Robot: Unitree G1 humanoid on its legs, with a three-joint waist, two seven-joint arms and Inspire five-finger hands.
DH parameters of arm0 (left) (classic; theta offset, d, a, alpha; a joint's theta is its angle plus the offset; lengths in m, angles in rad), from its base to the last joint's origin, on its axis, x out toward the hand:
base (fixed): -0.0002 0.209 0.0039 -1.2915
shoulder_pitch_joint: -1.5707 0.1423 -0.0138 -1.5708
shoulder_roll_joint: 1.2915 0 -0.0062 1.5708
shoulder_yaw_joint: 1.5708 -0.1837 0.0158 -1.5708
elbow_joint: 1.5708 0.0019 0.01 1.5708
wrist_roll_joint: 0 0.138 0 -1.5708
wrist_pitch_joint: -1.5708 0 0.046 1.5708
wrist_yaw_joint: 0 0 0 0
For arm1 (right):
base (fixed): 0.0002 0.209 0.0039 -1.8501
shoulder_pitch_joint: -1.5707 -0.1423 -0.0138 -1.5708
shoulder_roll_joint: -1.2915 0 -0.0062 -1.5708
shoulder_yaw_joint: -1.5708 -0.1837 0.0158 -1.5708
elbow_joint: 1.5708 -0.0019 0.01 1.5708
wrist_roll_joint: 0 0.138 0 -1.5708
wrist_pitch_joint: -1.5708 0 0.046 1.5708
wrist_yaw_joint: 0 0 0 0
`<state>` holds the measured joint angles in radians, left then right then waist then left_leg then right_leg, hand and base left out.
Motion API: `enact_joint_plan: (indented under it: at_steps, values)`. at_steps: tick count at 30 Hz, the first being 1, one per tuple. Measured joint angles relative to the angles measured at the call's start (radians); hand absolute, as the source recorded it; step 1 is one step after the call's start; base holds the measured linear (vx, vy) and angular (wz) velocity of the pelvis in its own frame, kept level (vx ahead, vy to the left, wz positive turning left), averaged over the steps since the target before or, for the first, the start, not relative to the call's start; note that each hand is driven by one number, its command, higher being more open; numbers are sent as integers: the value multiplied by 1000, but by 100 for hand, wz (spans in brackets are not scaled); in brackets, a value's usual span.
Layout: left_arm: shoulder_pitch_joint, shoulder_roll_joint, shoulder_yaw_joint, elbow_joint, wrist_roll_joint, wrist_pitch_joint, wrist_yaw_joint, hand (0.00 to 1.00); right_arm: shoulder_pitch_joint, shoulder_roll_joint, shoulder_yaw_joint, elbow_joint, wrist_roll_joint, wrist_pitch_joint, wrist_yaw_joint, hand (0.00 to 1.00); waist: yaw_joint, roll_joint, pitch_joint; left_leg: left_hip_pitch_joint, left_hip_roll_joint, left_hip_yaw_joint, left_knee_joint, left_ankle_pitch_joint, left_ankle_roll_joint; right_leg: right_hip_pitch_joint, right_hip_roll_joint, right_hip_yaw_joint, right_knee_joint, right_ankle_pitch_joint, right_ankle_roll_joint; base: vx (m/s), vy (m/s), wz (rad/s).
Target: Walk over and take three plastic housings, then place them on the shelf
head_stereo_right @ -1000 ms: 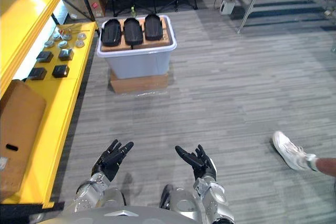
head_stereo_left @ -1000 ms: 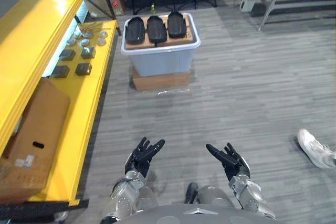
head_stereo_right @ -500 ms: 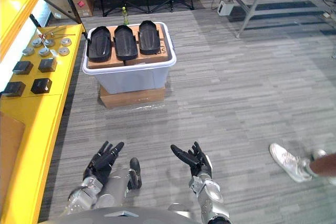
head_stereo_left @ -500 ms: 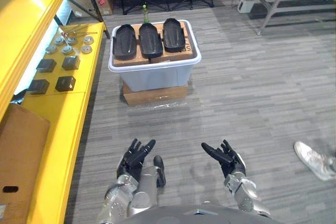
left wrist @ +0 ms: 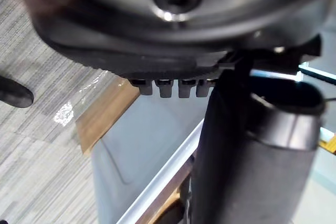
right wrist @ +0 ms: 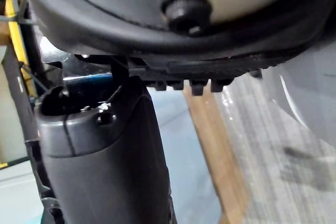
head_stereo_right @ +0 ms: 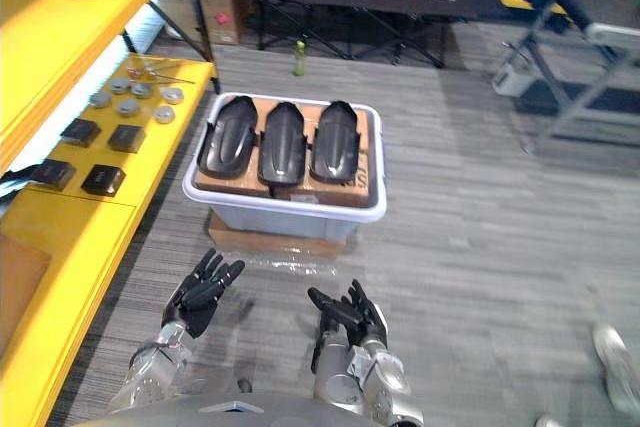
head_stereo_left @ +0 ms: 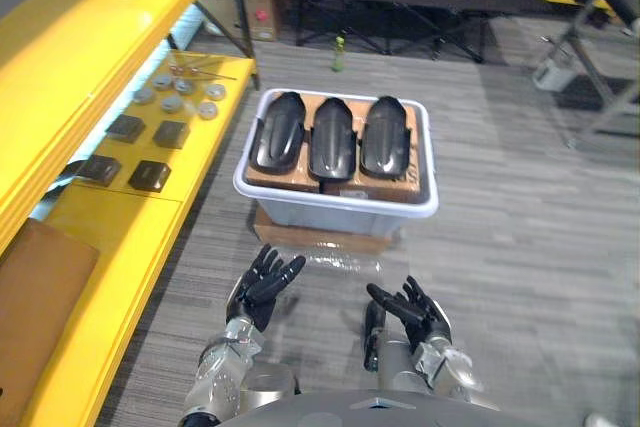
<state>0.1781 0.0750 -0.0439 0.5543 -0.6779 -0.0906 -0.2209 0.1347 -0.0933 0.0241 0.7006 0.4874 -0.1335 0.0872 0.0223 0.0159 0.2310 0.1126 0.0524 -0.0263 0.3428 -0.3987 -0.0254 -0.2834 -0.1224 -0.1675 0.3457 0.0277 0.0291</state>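
Both hands are out in front, and both are empty. The left hand (head_stereo_left: 265, 282) has its fingers straight and fanned apart with nothing between them. The right hand (head_stereo_left: 410, 309) matches it, fingers spread and loose, thumb clear of everything.

Just beyond the fingertips sits the grey tub (head_stereo_left: 330, 215), raised on a flat cardboard box (head_stereo_left: 320, 240) on the floor. In the left wrist view the tub's pale wall and white rim show close past the fingers.

Across the top of the tub, on cardboard boxes (head_stereo_left: 405, 179), lie the 3 plastic housings, glossy black shells side by side. The left housing (head_stereo_left: 279, 132) is ahead of the left fingers, the right housing (head_stereo_left: 386, 135) is ahead of the right fingers, and the middle housing (head_stereo_left: 331, 137) is between them. No finger touches any of them.

The yellow shelf (head_stereo_left: 120, 237) runs along the outer side of the left fingers. Further along it carries small dark blocks (head_stereo_left: 150, 175) and round metal parts (head_stereo_left: 175, 102).

On progress, the walk looks all but finished, with the tub close enough that a reach seems near. The score is 0 of 3 housings taken and 0 of 3 on the shelf. What remains is nearly everything: reach over the rim, close the fingers on a housing, lift it out, turn to the shelf, set it down, and repeat until all 3 are placed.
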Motion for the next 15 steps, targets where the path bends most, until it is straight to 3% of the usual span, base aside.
enact_joint_plan:
  at_steps: [1, 2, 3, 4, 6, 8, 9, 10, 11, 12, 15]
  values:
    - [10, -2, -2, 10, -7, 0, 2, 100, 1, -8, -2, -1, 0, -2, -6, 100, -1, 24, -11, 6, 31, -2, -5, -8, -7, 3, 21, -20, 10, -20, -13, 335, -210, 27]
    - [18, 3, -11, 37, -24, -1, 2, 100, 0, -15, -11, -5, 0, -15, -17, 100, -6, 43, -19, -27, 53, -4, 89, 7, -25, 8, 35, -43, 31, -68, -30, 412, -236, 37]
    - [6, 2, -13, 54, -26, 0, 4, 100, 1, -19, -24, -4, 0, -16, -30, 100, -13, 45, -18, -95, 69, 4, 237, 47, -51, 28, 37, -63, 32, -92, -37, 407, -241, 51]
    - [19, -6, -22, 55, -26, 0, 5, 100, 10, -25, -34, -7, 0, -22, -35, 100, -17, 49, -8, -173, 98, 14, 427, 151, -74, 94, 55, -80, -1, -107, -52, 402, -264, 35]
    - [30, -13, -32, 55, -23, 0, 4, 100, 20, -26, -54, -12, -6, -50, -36, 100, -11, 37, 5, -250, 137, 67, 573, 153, -71, 183, 61, -85, -60, -111, -66, 406, -197, 8]
    - [16, -14, -40, 51, -22, 0, -1, 100, 39, -23, -89, -51, -9, -76, -35, 100, -16, 23, 12, -291, 154, 120, 479, 133, -61, 242, 58, -100, -127, -100, -60, 366, -141, 3]
    - [2, -17, -40, 44, -22, -1, -1, 100, 48, -21, -106, -85, -9, -91, -34, 100, -30, 25, 11, -292, 154, 134, 312, 138, -69, 266, 58, -103, -159, -92, -52, 423, -63, -19]
    - [-35, -20, -39, 43, -22, -6, 0, 100, 46, -25, -142, -140, -9, -101, -38, 100, -42, 39, 11, -260, 140, 135, -3, 226, -83, 267, 58, -93, -174, -90, -42, 454, 12, -35]
    - [-50, -21, -39, 43, -22, -17, 1, 100, 47, -25, -152, -172, -9, -101, -44, 100, -53, 46, 11, -241, 131, 136, -117, 348, -88, 267, 59, -78, -172, -99, -28, 407, 118, -49]
    - [-57, -23, -40, 42, -22, -22, 1, 100, 53, -26, -157, -188, -9, -102, -48, 100, -56, 61, 5, -230, 129, 141, -159, 420, -89, 268, 63, -70, -172, -107, -15, 262, 176, -26]
    - [-91, -3, -39, 15, -18, -27, 6, 100, 102, 14, -165, -216, -8, -104, -33, 100, -57, 17, 18, -194, 84, 163, -220, 415, -79, 267, 19, -49, -179, -118, 16, 156, 166, -6]
